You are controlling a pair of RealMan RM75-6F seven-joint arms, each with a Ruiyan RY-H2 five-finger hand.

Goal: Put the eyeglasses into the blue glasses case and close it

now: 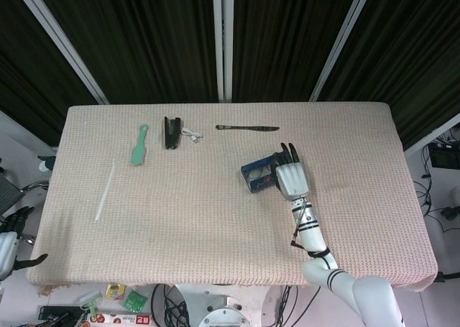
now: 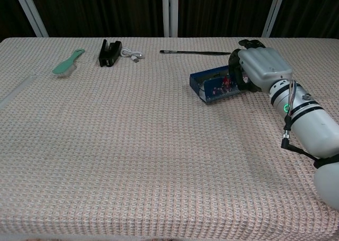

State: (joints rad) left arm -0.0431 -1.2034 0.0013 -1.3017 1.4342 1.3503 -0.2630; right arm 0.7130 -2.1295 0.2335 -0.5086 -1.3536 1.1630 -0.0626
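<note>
Green brush [image 1: 139, 145], black clip [image 1: 170, 132], white cable [image 1: 191, 134], thin dark stick [image 1: 247, 128], white rod [image 1: 105, 191]

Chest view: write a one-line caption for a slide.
Right hand rests against the open blue glasses case on the woven tablecloth.

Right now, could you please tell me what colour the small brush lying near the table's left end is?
The small brush is mint green, clearest in the chest view.
</note>
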